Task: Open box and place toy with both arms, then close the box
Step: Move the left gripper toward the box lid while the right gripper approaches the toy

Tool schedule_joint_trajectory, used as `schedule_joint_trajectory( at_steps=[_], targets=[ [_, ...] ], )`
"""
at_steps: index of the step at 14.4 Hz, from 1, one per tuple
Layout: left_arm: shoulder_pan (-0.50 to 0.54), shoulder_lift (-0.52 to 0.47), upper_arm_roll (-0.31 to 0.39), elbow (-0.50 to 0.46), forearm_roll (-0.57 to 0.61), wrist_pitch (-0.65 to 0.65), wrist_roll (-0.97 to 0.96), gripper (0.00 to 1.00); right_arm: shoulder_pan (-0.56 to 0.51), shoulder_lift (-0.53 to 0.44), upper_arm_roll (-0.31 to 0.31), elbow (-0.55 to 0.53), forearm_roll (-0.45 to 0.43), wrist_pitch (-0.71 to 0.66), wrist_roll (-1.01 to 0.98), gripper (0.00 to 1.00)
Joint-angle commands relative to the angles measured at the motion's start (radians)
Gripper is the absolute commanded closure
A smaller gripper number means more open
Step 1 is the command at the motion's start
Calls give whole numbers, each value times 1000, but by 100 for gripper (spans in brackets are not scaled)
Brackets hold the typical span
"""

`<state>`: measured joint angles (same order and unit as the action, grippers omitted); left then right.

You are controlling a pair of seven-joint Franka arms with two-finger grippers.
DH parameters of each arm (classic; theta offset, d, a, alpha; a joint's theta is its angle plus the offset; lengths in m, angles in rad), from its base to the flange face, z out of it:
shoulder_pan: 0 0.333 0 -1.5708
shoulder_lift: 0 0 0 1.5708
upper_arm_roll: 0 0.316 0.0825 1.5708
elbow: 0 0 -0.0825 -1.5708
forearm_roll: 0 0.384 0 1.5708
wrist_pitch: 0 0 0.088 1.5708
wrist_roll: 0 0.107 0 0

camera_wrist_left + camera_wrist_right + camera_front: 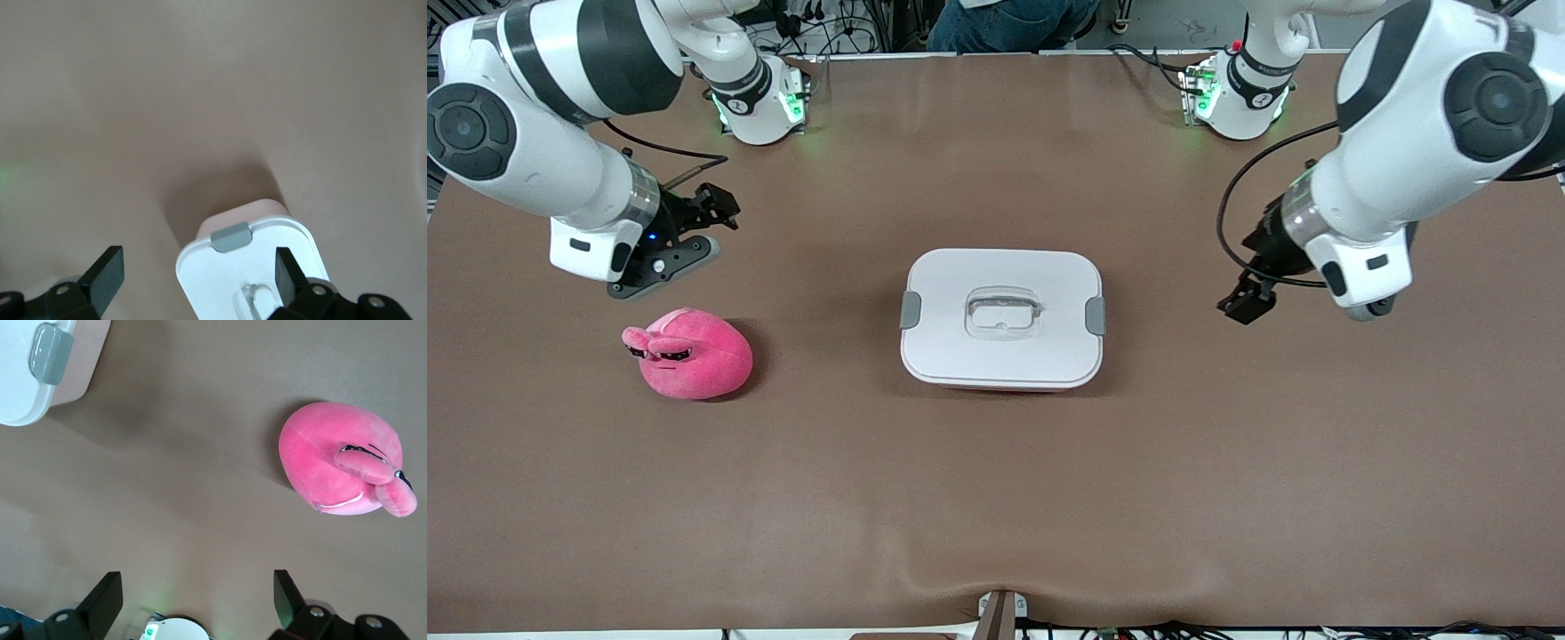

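Observation:
The box (1003, 318) sits shut at the middle of the table, its white lid held by two grey side clips (1096, 316). The pink plush toy (689, 353) lies on the table toward the right arm's end. My left gripper (1249, 298) is open and empty over bare table beside the box. In the left wrist view the box (253, 267) and one clip (231, 237) show between the fingers (107, 275). My right gripper (710, 227) is open and empty over bare table close to the toy. The right wrist view shows the toy (340, 467) and a box corner (27, 387).
The brown table mat (996, 498) spreads wide around the box and the toy. The arms' green-lit bases (760, 102) stand at the table's edge farthest from the front camera. A person in jeans (1009, 22) sits past that edge.

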<state>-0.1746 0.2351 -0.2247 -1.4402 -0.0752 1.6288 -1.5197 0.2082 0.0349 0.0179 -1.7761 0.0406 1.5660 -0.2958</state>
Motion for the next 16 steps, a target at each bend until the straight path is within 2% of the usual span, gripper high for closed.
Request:
schedule_joint_trajectory(
  at_steps=[1, 3, 9, 16],
  targets=[
    [-29, 29, 2, 21, -14, 28, -74, 0, -10, -19, -1, -78, 1, 70, -57, 0],
    [-42, 39, 1, 20, -15, 39, -105, 0, -10, -21, -3, -135, 1, 132, -59, 0],
    [-129, 81, 4, 18, -15, 118, -238, 0, -7, -21, -3, -190, 1, 216, -109, 0],
    [-238, 156, 10, 18, 14, 236, -526, 0, 0, -21, -3, -218, 1, 253, -137, 0]
  ],
)
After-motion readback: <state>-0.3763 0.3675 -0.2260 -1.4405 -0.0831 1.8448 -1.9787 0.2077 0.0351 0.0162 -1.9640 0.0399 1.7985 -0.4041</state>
